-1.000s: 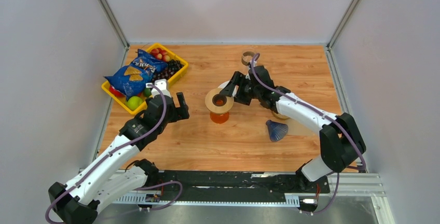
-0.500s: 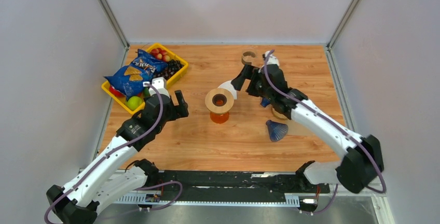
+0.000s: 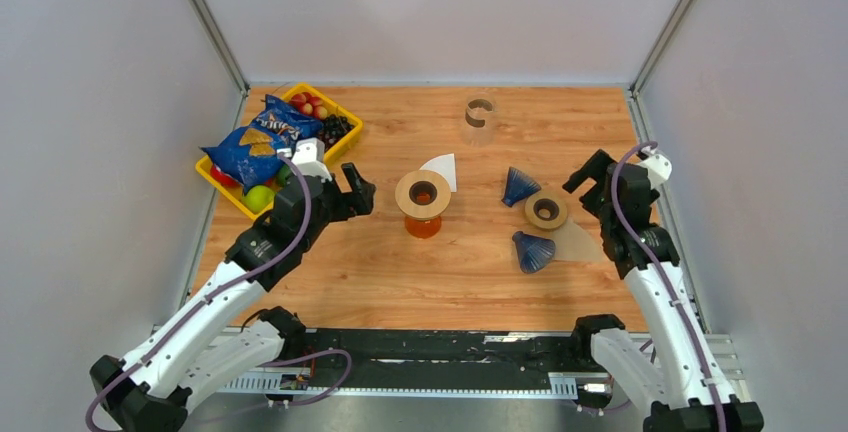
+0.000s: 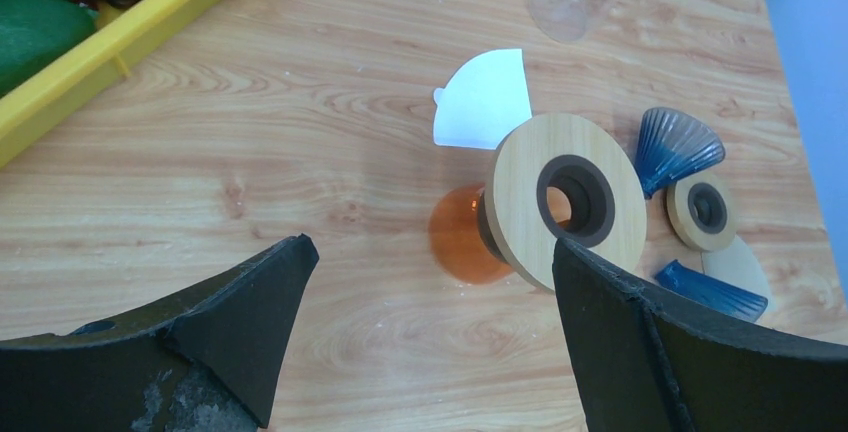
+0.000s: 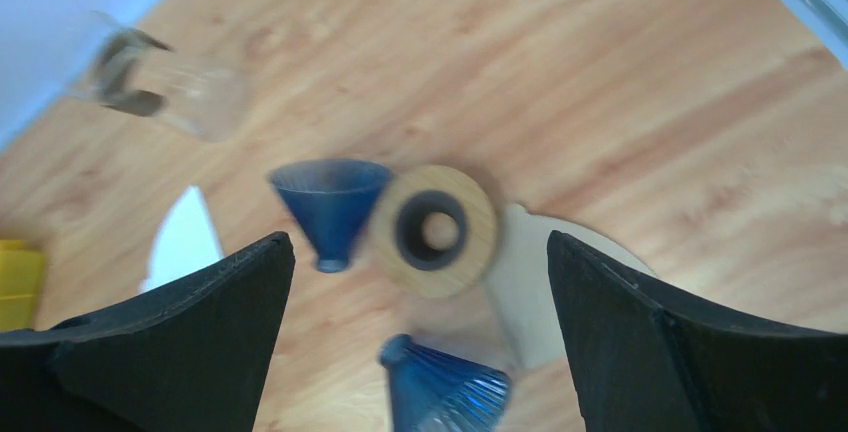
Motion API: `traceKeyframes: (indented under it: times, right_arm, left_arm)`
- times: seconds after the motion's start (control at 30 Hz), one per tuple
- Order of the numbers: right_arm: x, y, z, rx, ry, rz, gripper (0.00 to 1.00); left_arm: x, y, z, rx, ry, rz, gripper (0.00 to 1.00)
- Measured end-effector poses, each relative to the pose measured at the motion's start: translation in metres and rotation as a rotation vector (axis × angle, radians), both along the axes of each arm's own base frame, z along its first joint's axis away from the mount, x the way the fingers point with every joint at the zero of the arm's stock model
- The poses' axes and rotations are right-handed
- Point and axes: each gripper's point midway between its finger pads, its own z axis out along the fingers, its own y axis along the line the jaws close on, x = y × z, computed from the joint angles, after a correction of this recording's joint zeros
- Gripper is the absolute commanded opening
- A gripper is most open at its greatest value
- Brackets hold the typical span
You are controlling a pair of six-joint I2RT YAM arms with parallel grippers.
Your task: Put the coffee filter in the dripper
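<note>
The white coffee filter (image 3: 440, 170) (image 4: 485, 97) lies flat on the table, just behind the dripper. The dripper (image 3: 423, 202) (image 4: 565, 197) is an orange glass cone with a wide wooden ring, standing upright mid-table with nothing in it. My left gripper (image 3: 358, 190) (image 4: 430, 247) hovers open just left of the dripper and holds nothing. At the right side of the table my right gripper (image 3: 585, 174) (image 5: 420, 237) is open and empty, far from the filter (image 5: 185, 237).
Two blue cones (image 3: 518, 185) (image 3: 533, 250), a loose wooden ring (image 3: 546, 209) and a beige filter (image 3: 580, 242) lie right of the dripper. A glass with a wooden collar (image 3: 480, 117) stands at the back. A yellow tray (image 3: 345, 137) of fruit and a chip bag sits back left.
My right arm has drawn back from the dripper to the right side, jaws opening wide; the white filter now lies on the table. My left gripper has edged toward the dripper.
</note>
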Motion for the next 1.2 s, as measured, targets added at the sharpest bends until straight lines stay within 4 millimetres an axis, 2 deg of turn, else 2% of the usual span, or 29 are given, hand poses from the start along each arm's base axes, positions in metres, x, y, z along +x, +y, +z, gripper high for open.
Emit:
traceKeyframes:
  times: [0.1, 0.2, 0.27, 0.37, 0.47, 0.67, 0.9, 1.2]
  right_arm:
    - [-0.015, -0.024, -0.047, 0.006, 0.138, -0.052, 1.0]
    - [-0.026, -0.04, -0.081, 0.036, 0.252, -0.089, 0.99]
    - [-0.027, -0.043, -0.096, 0.064, 0.305, -0.086, 0.99]
    - [-0.028, -0.031, -0.113, 0.107, 0.364, -0.006, 1.0]
    - [-0.032, -0.016, -0.119, 0.149, 0.374, 0.068, 1.0]
    - [-0.052, 0.009, -0.133, 0.233, 0.381, 0.169, 0.96]
    - [-0.062, 0.043, -0.114, 0.351, 0.307, 0.319, 0.81]
    - [-0.083, 0.075, -0.113, 0.459, 0.316, 0.394, 0.68]
  left_arm:
    - [0.004, -0.007, -0.006, 0.003, 0.017, -0.02, 1.0]
    - [0.005, -0.011, -0.01, 0.007, 0.03, -0.037, 1.0]
    - [0.005, -0.012, -0.011, 0.007, 0.033, -0.042, 1.0]
    - [0.004, -0.013, -0.011, 0.007, 0.034, -0.048, 1.0]
    - [0.003, -0.012, -0.016, 0.014, 0.042, -0.049, 1.0]
    - [0.0, -0.011, -0.027, 0.028, 0.065, -0.051, 1.0]
    - [0.0, -0.011, -0.03, 0.033, 0.072, -0.053, 1.0]
    - [0.0, -0.011, -0.032, 0.04, 0.076, -0.052, 1.0]
